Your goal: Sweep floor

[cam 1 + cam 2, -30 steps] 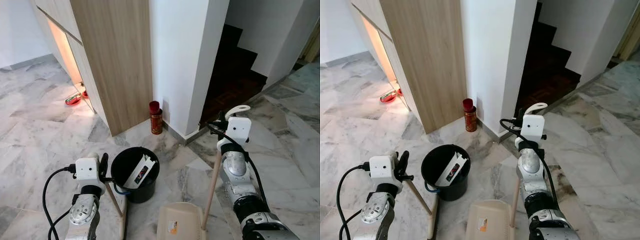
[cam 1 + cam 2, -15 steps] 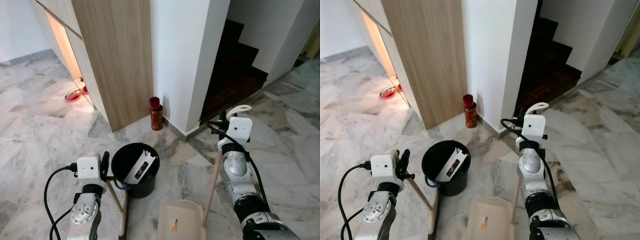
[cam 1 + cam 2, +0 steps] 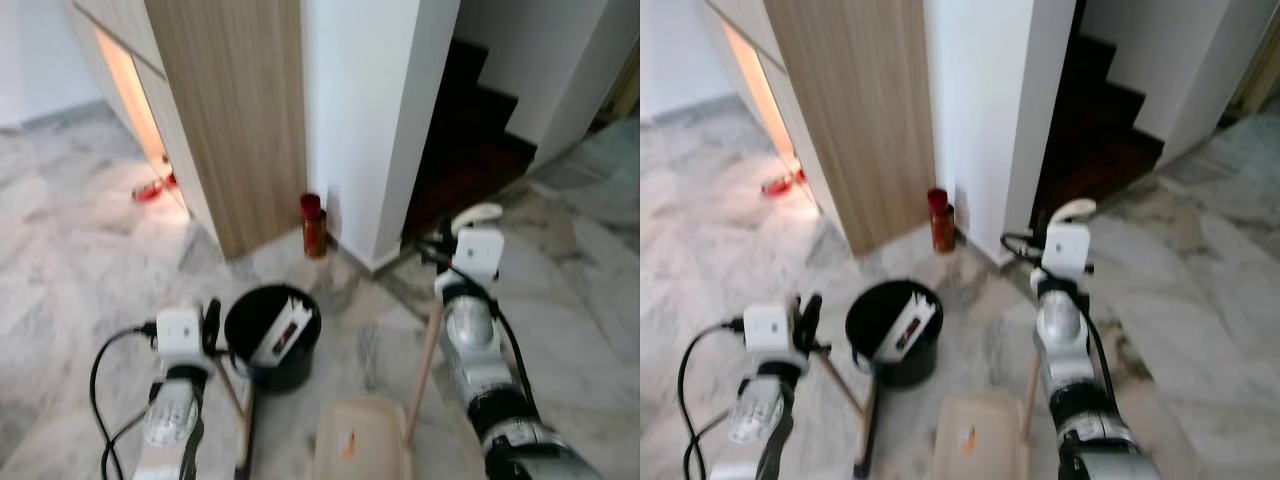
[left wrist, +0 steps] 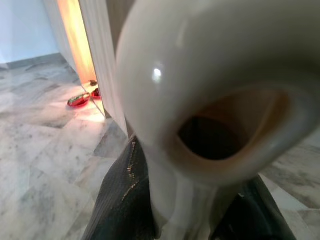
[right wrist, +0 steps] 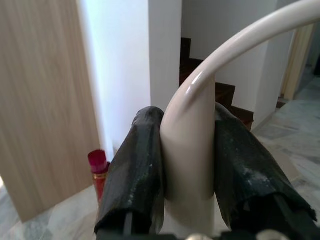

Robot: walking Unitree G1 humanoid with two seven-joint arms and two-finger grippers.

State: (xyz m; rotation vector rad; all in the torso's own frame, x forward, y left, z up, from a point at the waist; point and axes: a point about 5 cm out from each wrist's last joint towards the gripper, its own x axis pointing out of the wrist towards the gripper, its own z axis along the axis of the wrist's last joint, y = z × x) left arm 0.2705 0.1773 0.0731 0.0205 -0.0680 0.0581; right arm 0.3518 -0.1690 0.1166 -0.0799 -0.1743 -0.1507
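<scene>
Gripping broom handle (image 4: 200, 125) in left gripper (image 4: 195, 220), dustpan handle (image 5: 192, 145) clamped in right gripper (image 5: 187, 170); bucket (image 3: 272, 340) between.

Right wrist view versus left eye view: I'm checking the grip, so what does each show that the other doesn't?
Right wrist view: two black fingers clamped on the cream dustpan handle. Left eye view: black bucket, dustpan, left gripper on the broom handle. Both: red can by the wooden panel, dark stairs.

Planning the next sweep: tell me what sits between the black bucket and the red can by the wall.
In the left eye view, bare marble floor separates the black bucket from the red can.
</scene>
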